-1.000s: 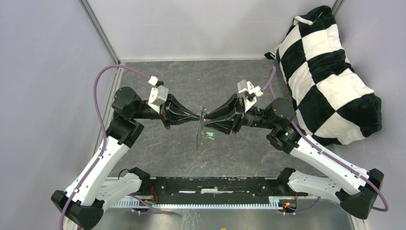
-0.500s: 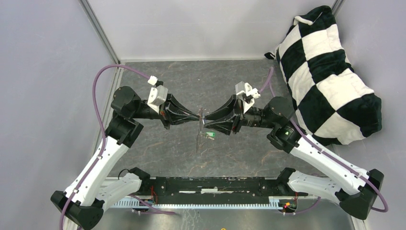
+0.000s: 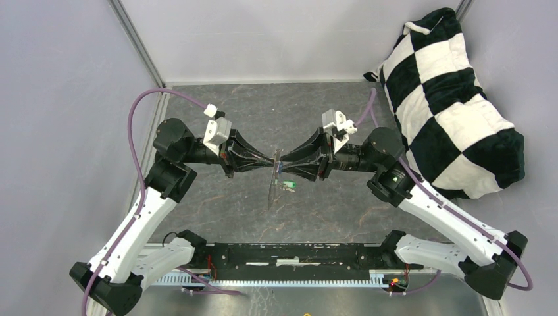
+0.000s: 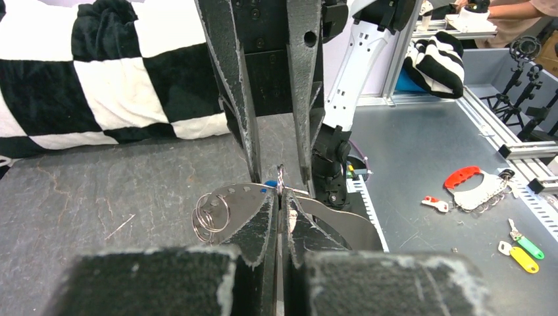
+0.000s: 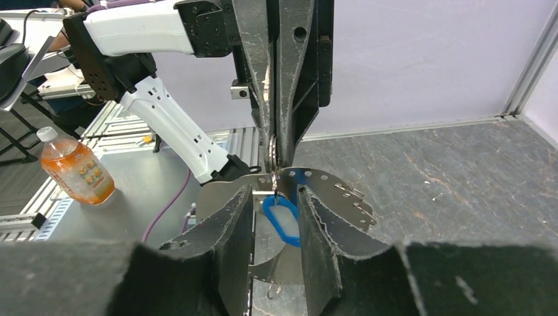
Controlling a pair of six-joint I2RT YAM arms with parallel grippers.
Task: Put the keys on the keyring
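The keyring (image 3: 272, 194) is a thin grey metal crescent with a row of holes and small wire rings; it hangs edge-on between the two grippers. It also shows in the left wrist view (image 4: 230, 204) and the right wrist view (image 5: 329, 184). My left gripper (image 3: 275, 160) (image 4: 281, 197) is shut on a ring at its top edge. My right gripper (image 3: 282, 164) (image 5: 276, 192) faces it, jaws narrowly apart with the blue key (image 5: 281, 220) hanging loose between them, hooked at that ring. The green key (image 3: 287, 186) lies on the table below the keyring.
A black-and-white checkered cushion (image 3: 454, 99) fills the table's right back corner. Metal frame posts stand at the back corners. Beyond the table, a bottle (image 5: 76, 171), a red-handled keyring (image 4: 470, 187) and coloured tags (image 4: 520, 245) lie on a side surface.
My right gripper has crept slightly left toward my left gripper. The left gripper and the hanging keyring have stayed nearly still.
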